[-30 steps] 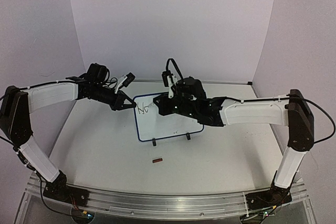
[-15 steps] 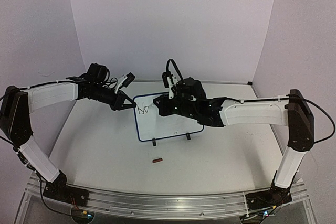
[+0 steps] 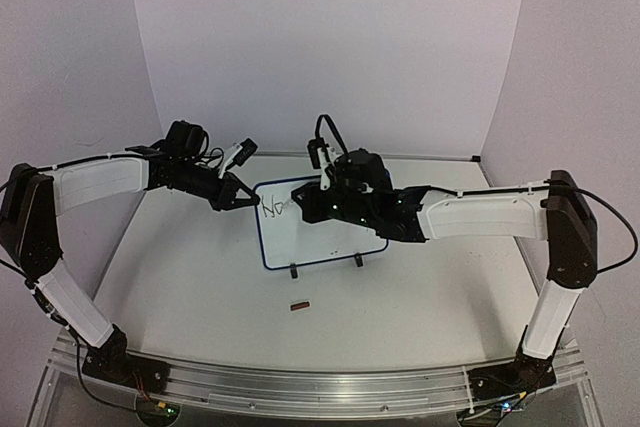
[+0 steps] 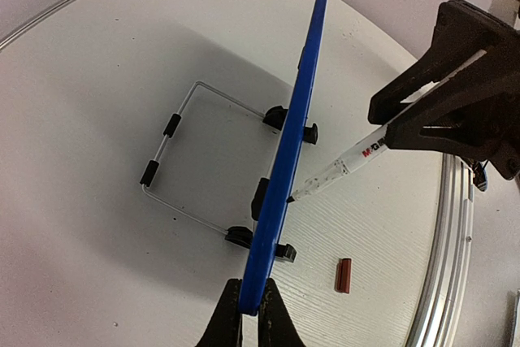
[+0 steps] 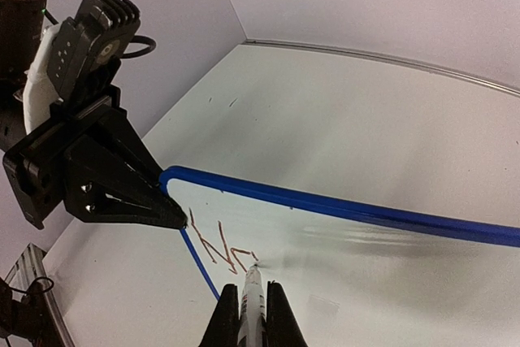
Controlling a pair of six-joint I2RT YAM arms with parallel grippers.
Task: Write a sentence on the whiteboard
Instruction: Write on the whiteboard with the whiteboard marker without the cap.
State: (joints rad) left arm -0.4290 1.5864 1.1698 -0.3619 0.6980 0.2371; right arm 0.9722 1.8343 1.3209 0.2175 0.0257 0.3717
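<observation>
Left hand (image 4: pixel 248 324) is clenched on the whiteboard (image 3: pixel 318 243) frame, at the board's upper-left corner in the top view. In its wrist view both fingers pinch the blue edge at bottom centre. My reading: it steadies the board, which stands tilted on two black feet with a wire stand (image 4: pixel 174 160) behind it and would likely rock or slide under pen pressure.

Right hand (image 5: pixel 248 314) is grasping a marker (image 5: pixel 253 288), fingers closed on the barrel, tip on the white face. It reaches in from the right of the top view, so the pen meets the face from the front while the other hand takes only the edge, clear of the writing area.

The sentence (image 5: pixel 218 248) is barely begun: a few dark strokes at the board's upper left, just beside the left fingertips. I can read them as "No". Most of the face is bare.

Board sits mid-desk, centre of the top view. Desk (image 3: pixel 190 277) is white and matte with faint grain; the board face is glossy. A small red-brown piece (image 3: pixel 299 305) lies below the board, apart from it; I can't tell what it is. Pale lilac walls on three sides, and a metal rail (image 3: pixel 320 385) along the bottom edge.
</observation>
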